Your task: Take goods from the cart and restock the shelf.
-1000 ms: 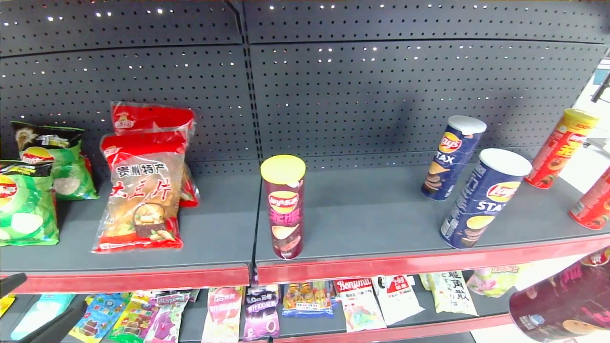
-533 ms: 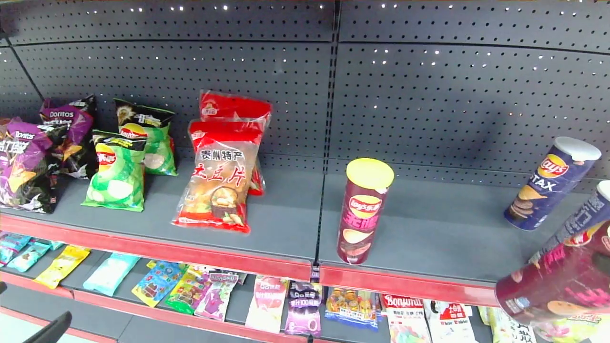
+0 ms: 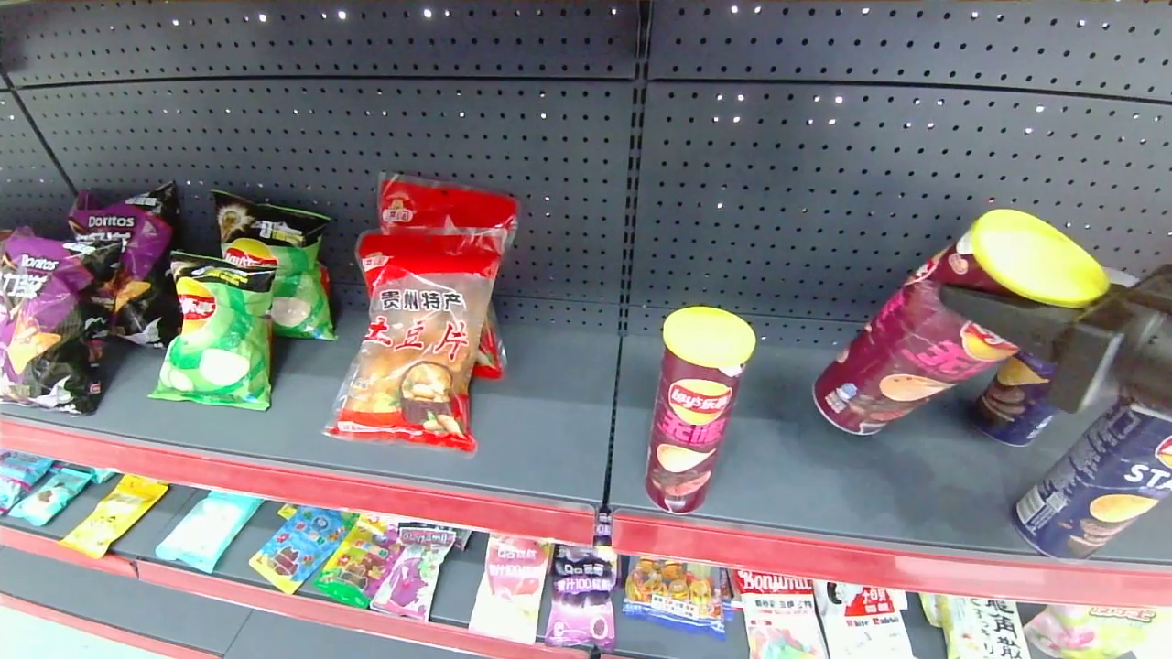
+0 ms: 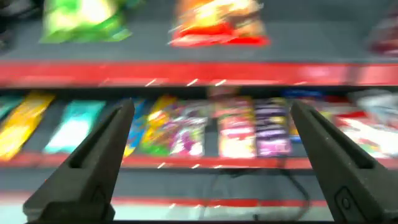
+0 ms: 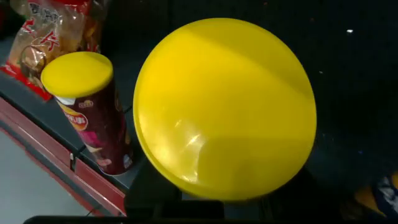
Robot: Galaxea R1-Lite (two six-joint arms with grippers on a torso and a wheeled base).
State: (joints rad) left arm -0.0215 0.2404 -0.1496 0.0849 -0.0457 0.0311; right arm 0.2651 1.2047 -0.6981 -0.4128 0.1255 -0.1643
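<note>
Right gripper (image 3: 993,316): closed around the held can (image 3: 902,361), a maroon tube with a yellow lid (image 3: 1039,256). One finger (image 3: 1007,320) crosses the tube just under the lid. The opposite finger is hidden behind the tube.

The held can is tilted, lid up and toward me, base down over the right bay of the shelf (image 3: 513,430). I cannot tell whether its base touches the board. In my right wrist view the lid (image 5: 224,109) covers the tube's body and most of my fingers.

The standing can (image 3: 693,416), same maroon and yellow, is upright at the front edge of that bay, apart from the held can. It also shows in my right wrist view (image 5: 93,112).

One blue can (image 3: 1012,407) is mostly hidden behind the held can and my gripper. A second blue can (image 3: 1094,485) is cut off by the picture's edge.

Left gripper (image 4: 211,168): fingers (image 4: 93,168) spread wide, nothing between them. It is low, facing the sachets (image 4: 236,124) on the lower shelf, which are blurred.

In the left bay, the red bags (image 3: 421,348) and green bags (image 3: 220,334) are whole. The front purple bag is clipped by the edge.
</note>
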